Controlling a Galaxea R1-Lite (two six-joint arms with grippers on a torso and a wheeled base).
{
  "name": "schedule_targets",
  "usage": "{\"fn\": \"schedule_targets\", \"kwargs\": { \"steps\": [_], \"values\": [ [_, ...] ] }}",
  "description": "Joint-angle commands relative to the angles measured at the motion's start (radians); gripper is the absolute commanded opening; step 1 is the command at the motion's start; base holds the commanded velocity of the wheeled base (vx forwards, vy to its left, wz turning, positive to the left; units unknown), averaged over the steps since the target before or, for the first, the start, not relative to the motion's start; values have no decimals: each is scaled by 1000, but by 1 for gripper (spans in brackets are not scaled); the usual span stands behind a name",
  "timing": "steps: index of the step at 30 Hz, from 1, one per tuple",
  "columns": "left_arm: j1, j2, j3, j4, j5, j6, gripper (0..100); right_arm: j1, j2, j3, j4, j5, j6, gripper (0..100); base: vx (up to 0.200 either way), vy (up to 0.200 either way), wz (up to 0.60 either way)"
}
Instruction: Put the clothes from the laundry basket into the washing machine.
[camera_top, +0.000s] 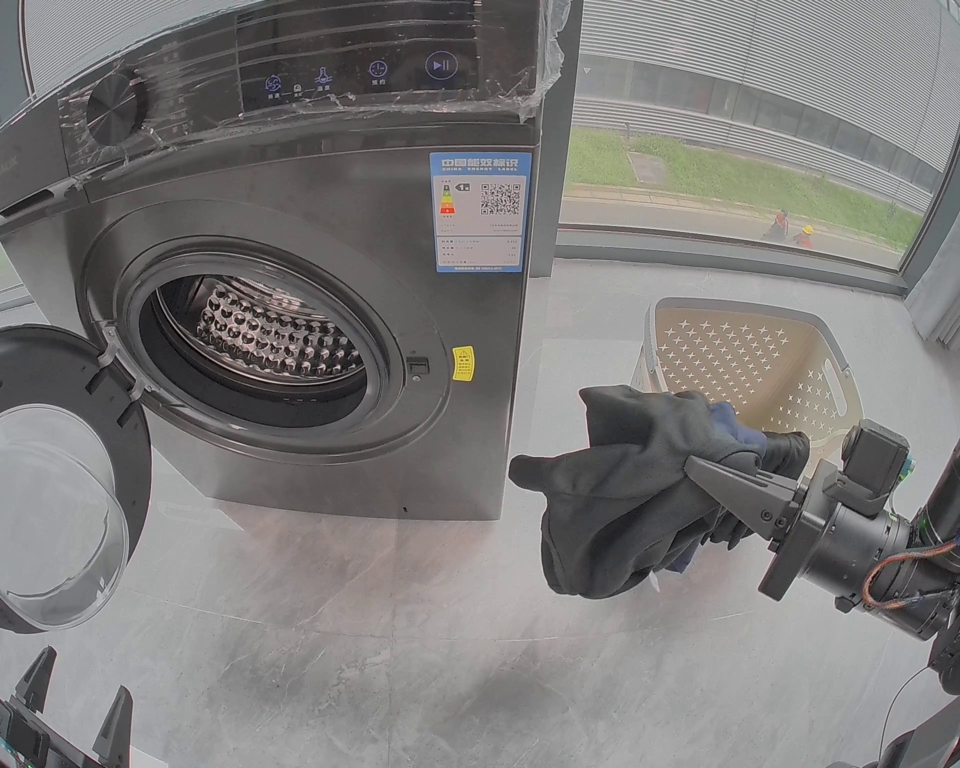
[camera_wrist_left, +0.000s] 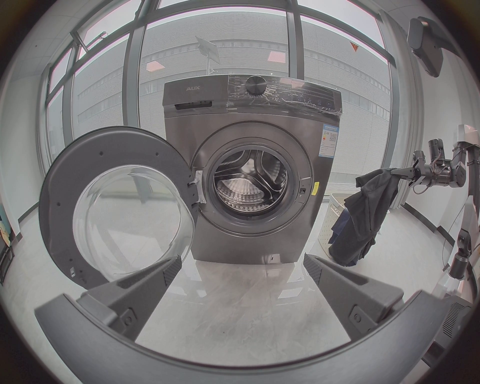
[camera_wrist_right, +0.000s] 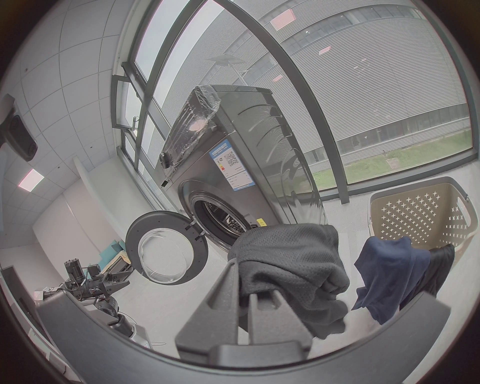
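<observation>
Here the right end effector (camera_top: 715, 478) is clenched on a bundle of dark clothes (camera_top: 620, 490), held off the floor (camera_top: 400, 640) beside the laundry basket (camera_top: 740, 305) and apart from the washing machine (camera_top: 300, 190), whose door (camera_top: 60, 480) stands wide. The left end effector (camera_top: 82, 678) sits low, fingers spread.

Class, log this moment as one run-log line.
right gripper: shut on clothes | left gripper: open | washer door: open | basket: beside washer

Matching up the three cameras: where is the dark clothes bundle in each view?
Head view: clothes, held in the right gripper, before the laundry basket.
Left wrist view: clothes hanging beside the washing machine.
Right wrist view: clothes draped over the near fingers.
Shared landmark: open door.
</observation>
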Motion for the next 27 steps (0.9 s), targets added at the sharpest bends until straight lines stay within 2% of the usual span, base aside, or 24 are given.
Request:
{"fn": "schedule_targets", "kwargs": {
  "steps": [1, 5, 27],
  "values": [
    [-1, -9, 13, 0, 0, 0, 100, -5, 4, -2, 0, 0, 1, 0, 0, 0, 0],
    [-1, -9, 13, 0, 0, 0, 100, -16, 10, -2, 0, 0, 1, 0, 0, 0, 0],
    [-1, -9, 13, 0, -1, 0, 100, -14, 10, -6, -2, 0, -1, 0, 0, 200, 0]
  ]
}}
